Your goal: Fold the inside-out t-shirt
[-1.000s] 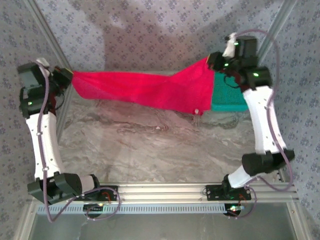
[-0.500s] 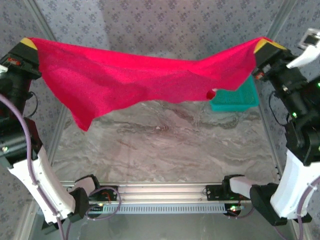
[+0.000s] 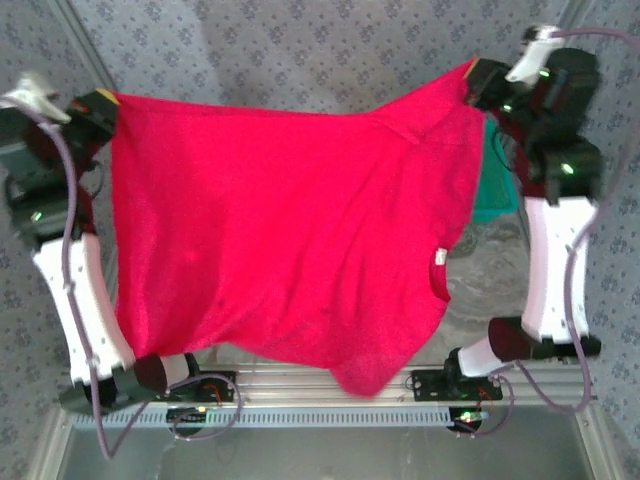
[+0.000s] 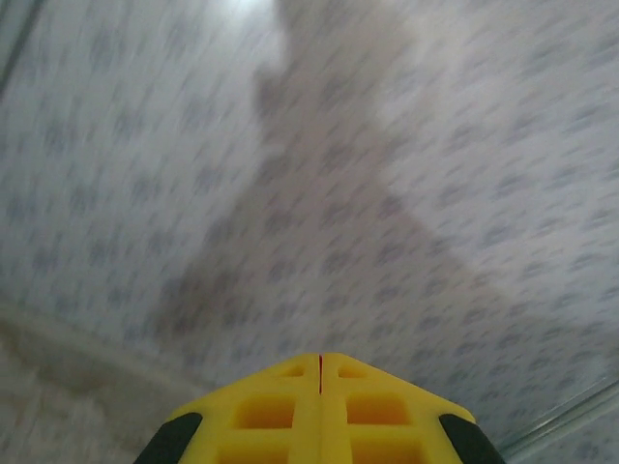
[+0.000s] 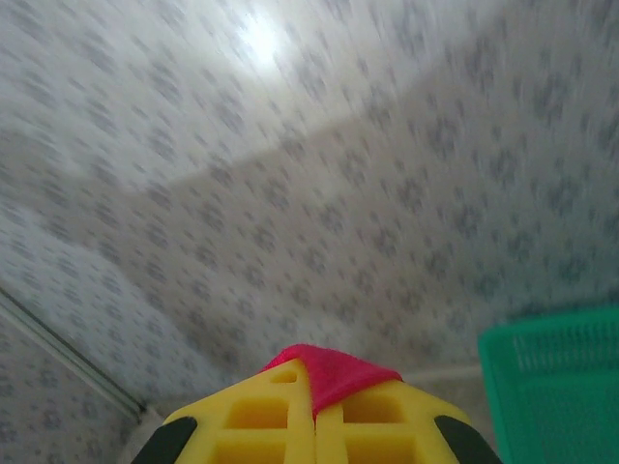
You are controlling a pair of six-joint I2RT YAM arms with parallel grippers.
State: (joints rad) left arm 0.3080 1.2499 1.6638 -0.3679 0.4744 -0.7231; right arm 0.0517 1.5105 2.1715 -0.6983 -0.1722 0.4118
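Two arms hold the inside-out t-shirt (image 3: 290, 230) up in the air between them. It hangs like a big red curtain across most of the top view.

The left gripper (image 3: 105, 105) sits at the upper left of the frame, pinching one top corner of the shirt. The right gripper (image 3: 480, 80) is at the upper right, pinching the other. The cloth sags a bit along its top edge and droops to a point at the bottom center, just in front of the arm bases. A small white tag (image 3: 439, 258) shows near the shirt's right edge.

On the left wrist cam, the left gripper (image 4: 320, 362) has its yellow fingers pressed together, with only a hairline of red in the seam. On the right wrist cam, the right gripper (image 5: 314, 387) is clamped too, with a flap of red cloth (image 5: 334, 372) poking out the tip.

A teal basket (image 3: 490, 190) peeks out behind the shirt's right edge, sitting on the marbled surface (image 3: 490, 285). It also shows at the lower right of the right wrist cam (image 5: 551, 387).
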